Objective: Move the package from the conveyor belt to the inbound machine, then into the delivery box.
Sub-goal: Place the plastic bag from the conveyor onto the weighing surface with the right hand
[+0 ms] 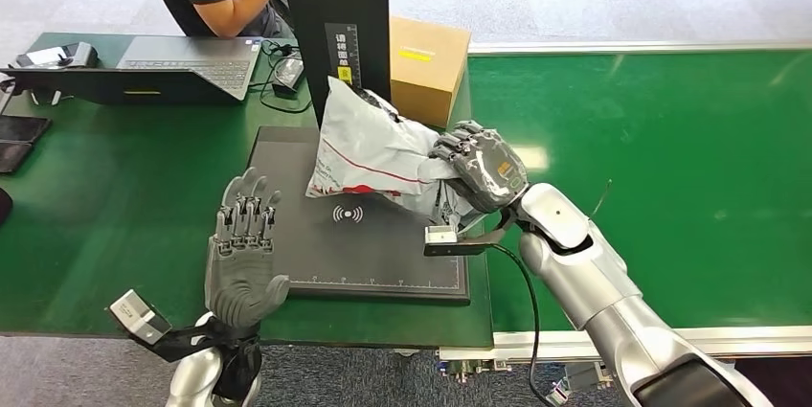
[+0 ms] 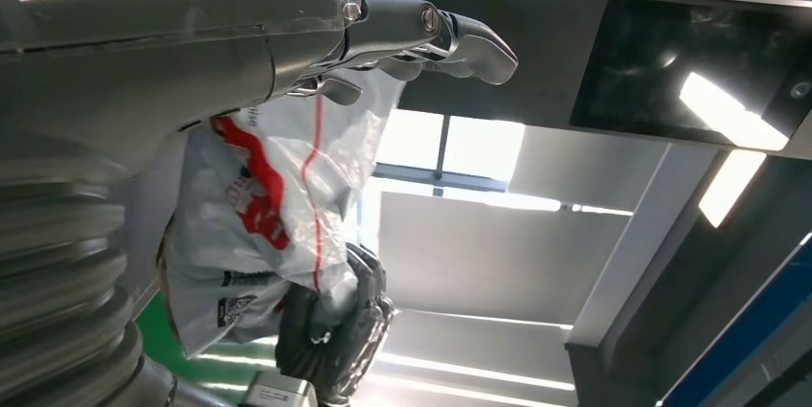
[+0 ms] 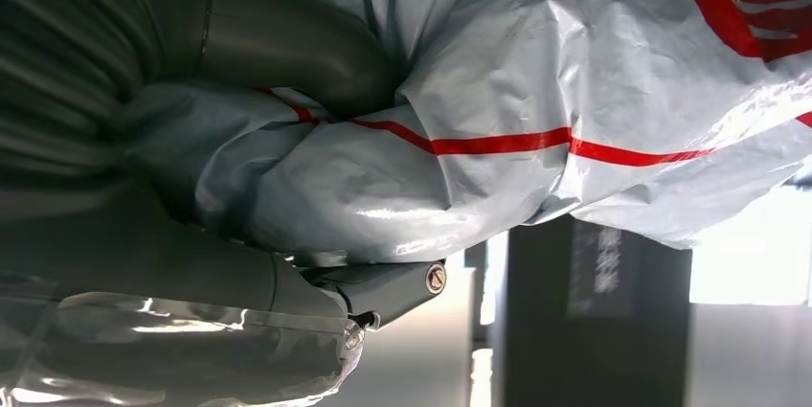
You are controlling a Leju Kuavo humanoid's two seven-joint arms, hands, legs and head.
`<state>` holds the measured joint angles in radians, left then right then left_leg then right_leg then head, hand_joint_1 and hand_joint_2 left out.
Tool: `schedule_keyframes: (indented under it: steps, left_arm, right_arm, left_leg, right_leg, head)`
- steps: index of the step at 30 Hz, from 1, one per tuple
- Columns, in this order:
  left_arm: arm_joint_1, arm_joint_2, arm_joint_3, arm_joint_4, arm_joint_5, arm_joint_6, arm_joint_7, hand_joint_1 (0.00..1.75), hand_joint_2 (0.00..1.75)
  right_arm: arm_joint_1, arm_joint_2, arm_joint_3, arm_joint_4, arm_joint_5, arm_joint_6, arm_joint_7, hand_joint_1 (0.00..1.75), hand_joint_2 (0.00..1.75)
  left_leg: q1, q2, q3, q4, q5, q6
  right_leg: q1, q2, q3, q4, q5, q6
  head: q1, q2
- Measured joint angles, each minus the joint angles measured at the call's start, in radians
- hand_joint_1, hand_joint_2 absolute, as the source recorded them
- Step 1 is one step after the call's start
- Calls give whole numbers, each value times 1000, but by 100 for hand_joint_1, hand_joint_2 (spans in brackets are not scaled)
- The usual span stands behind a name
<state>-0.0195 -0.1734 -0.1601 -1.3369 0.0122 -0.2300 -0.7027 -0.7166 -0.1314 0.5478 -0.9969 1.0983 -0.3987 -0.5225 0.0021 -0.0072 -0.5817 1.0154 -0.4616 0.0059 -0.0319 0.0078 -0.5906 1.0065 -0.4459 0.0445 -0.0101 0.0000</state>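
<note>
Right robot hand (image 1: 484, 169) is gripping the package (image 1: 369, 150) over the inbound machine (image 1: 364, 235).
White poly bag with red stripe is sitting bunched in the fingers, its far end leaning against the machine's black column (image 1: 335, 24); printing on the bag is too small to read. Left robot hand (image 1: 244, 249) is hovering open, empty, at the machine's left edge. Cardboard box (image 1: 426, 67) is sitting beside the column.

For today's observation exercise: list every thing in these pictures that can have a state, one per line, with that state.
Package: gripped by the right hand, over the inbound machine's plate.
Right hand: closed on the package.
Left hand: open, holding nothing.
Laptop: lid open.
Cardboard box: closed, beside the machine's column.
Inbound machine: plate partly covered by the package.
</note>
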Motion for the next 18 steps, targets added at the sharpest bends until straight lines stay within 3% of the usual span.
schedule_keyframes:
  steps: [10,11,14,15,18]
  left_arm:
    - [-22,8,-5,15,8,4,0,0,175]
    - [-23,9,-5,16,8,5,0,0,175]
    - [-23,10,-6,17,9,8,0,0,175]
    - [-24,10,-7,18,9,8,0,0,175]
    - [-24,10,-8,21,11,11,0,0,175]
  right_arm:
    - [-128,81,199,153,-25,8,11,169,175]
    - [-135,86,211,171,-33,3,13,146,175]
    - [-152,99,234,221,-70,-8,10,21,175]
    - [-156,102,239,235,-86,-9,4,0,175]
    - [-166,112,249,277,-156,1,-28,0,175]
  left_leg:
    - [0,0,0,0,0,0]
    - [0,0,-1,0,0,0]
    - [0,0,-1,0,0,0]
    - [0,0,-1,0,0,0]
    - [0,0,-1,1,0,0]
  right_leg:
    - [0,0,-1,0,0,0]
    - [0,0,-2,0,0,0]
    - [0,0,-1,0,0,0]
    - [0,0,-1,0,0,0]
    - [0,0,-1,0,0,0]
  head:
    - [0,0]
    - [0,0]
    - [0,0]
    - [0,0]
    - [0,0]
